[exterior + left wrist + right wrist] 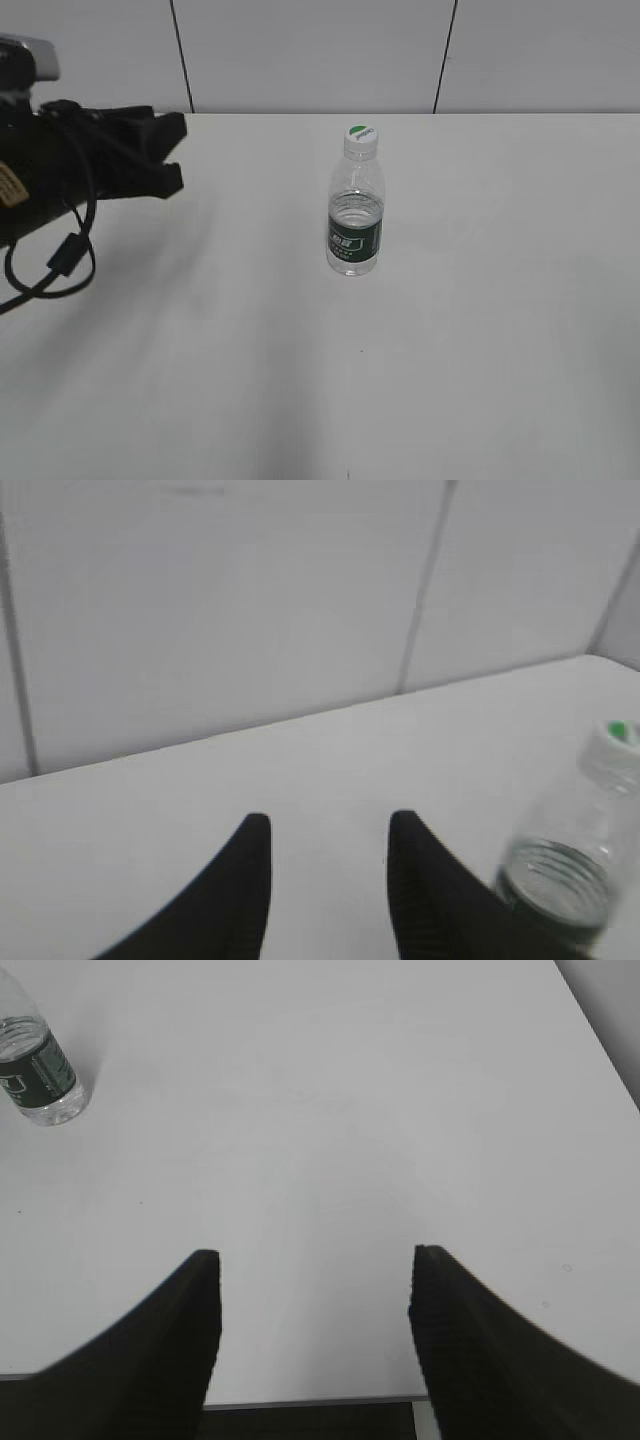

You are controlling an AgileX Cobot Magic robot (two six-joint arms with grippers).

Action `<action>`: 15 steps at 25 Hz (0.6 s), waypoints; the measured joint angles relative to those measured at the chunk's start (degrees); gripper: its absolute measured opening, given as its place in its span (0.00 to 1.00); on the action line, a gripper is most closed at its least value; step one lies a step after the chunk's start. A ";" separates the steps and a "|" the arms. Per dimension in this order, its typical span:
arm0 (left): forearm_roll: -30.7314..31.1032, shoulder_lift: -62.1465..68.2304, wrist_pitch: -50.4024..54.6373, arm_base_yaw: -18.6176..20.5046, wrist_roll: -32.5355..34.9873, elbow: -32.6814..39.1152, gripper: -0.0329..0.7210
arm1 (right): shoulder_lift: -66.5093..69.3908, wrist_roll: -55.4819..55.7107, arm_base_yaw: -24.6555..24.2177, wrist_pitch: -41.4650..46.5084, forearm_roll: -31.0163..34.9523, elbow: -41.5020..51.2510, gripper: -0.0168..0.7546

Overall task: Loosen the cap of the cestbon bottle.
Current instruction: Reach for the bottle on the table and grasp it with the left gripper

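Note:
The cestbon bottle (355,215) stands upright in the middle of the white table, clear with a dark green label. Its white cap with a green top (361,138) is on the neck. My left gripper (172,150) is open and empty, held above the table well to the left of the bottle. In the left wrist view the open jaws (328,825) have the bottle (570,865) and its cap (620,742) to their right, blurred. My right gripper (312,1255) is open and empty over the table's front edge; the bottle (35,1065) is far off at the upper left. The right gripper is out of the exterior view.
The white table (480,330) ends at a white panelled wall (320,50) behind the bottle. The table's front edge (310,1400) shows in the right wrist view. A black cable (60,260) hangs from the left arm.

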 joint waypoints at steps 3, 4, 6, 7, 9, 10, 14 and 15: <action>12.08 3.11 -3.28 0.65 -5.82 0.00 0.36 | 0.00 0.00 0.00 0.00 0.00 0.00 0.63; 16.36 3.97 -3.67 1.02 -7.64 0.00 0.36 | 0.00 0.00 0.00 0.00 0.00 0.00 0.63; 23.11 5.22 -4.31 1.89 -9.97 0.00 0.36 | 0.00 0.00 0.00 0.00 0.00 0.00 0.63; 25.75 5.76 -4.51 2.29 -10.60 0.00 0.36 | 0.00 0.00 0.00 0.00 0.00 0.00 0.63; 29.24 6.90 -5.50 3.17 -11.24 0.00 0.36 | 0.00 0.00 0.00 0.00 0.00 0.00 0.63; 30.29 7.83 -6.28 3.92 -11.37 0.00 0.36 | 0.00 0.00 0.00 0.00 0.00 0.00 0.63; 34.27 14.34 -13.21 8.34 -11.48 0.00 0.37 | 0.00 0.00 0.00 0.00 0.00 0.00 0.63; 35.25 16.15 -15.87 9.33 -11.48 -0.06 0.37 | 0.00 0.00 0.00 0.00 0.00 0.00 0.63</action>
